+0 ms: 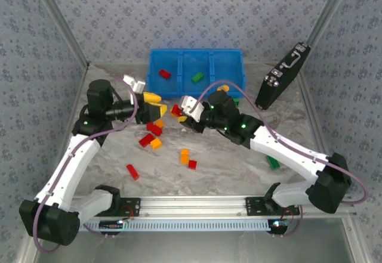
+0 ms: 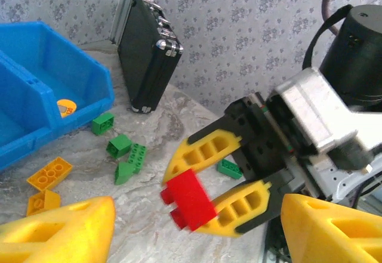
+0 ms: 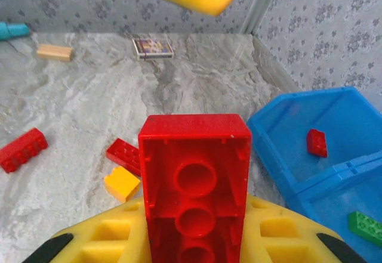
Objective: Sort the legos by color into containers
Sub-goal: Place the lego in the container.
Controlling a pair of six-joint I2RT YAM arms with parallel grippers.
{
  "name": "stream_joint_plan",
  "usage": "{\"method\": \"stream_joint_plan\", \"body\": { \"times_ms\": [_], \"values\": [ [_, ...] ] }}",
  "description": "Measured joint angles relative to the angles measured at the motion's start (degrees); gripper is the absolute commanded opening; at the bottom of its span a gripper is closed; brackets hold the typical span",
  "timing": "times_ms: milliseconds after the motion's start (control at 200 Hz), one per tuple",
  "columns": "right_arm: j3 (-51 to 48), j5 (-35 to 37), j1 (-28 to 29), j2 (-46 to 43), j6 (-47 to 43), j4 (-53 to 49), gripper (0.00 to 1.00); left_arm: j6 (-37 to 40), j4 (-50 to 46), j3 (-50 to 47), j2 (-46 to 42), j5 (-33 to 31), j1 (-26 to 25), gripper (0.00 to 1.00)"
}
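- Top: blue bin (image 1: 179,52) at far wall, 3 sq compartments; 1 red lego (image 1: 165,73) in left one, 1 green lego (image 1: 197,77) in mid. Marbled table (image 1: 239,173) has open room along front rail. L gripper (image 1: 162,105) spread wide, empty, just beside R gripper (image 1: 181,109).
- L wrist: R gripper's ribbed yellow fingers (image 2: 206,152) clamp 1 red brick (image 2: 188,200). 4 green bricks (image 2: 119,146) and 2 orange bricks (image 2: 49,173) lie near bin corner; black case (image 2: 149,54) leans at wall.
- R wrist: red brick's hollow underside w/ round tubes up close. Beyond it, 2 red table bricks (image 3: 22,149) and 1 orange piece (image 3: 122,183); wood block (image 3: 54,52) and card (image 3: 153,48) at far edge.

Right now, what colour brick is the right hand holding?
It's a red brick; right wrist view shows it best.
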Motion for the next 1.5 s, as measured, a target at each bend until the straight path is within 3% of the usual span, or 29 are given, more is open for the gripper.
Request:
{"method": "stream_joint_plan", "body": {
  "times_ms": [215, 500, 860, 1499],
  "values": [
    [1.42, 2.8, 1.75, 3.1, -2.14, 2.54, 0.21, 2.97, -1.81, 0.7, 1.01, -3.61, -2.1, 0.69],
    [3.56, 4.76, 1.99, 3.74, -3.21, 3.45, 0.2, 6.25, -6.69, 1.53, 2.99, -10.03, -3.56, 0.71],
    [5.35, 5.16, 2.19, 5.07, -3.17, 3.67, 0.2, 6.01, -6.47, 1.55, 4.81, -11.78, -4.66, 0.66],
    [5.35, 6.91, 2.43, 5.55, -2.32, 3.8, 0.21, -1.01, 0.46, 1.51, 6.78, -12.74, -6.8, 0.27]
  ]
}}
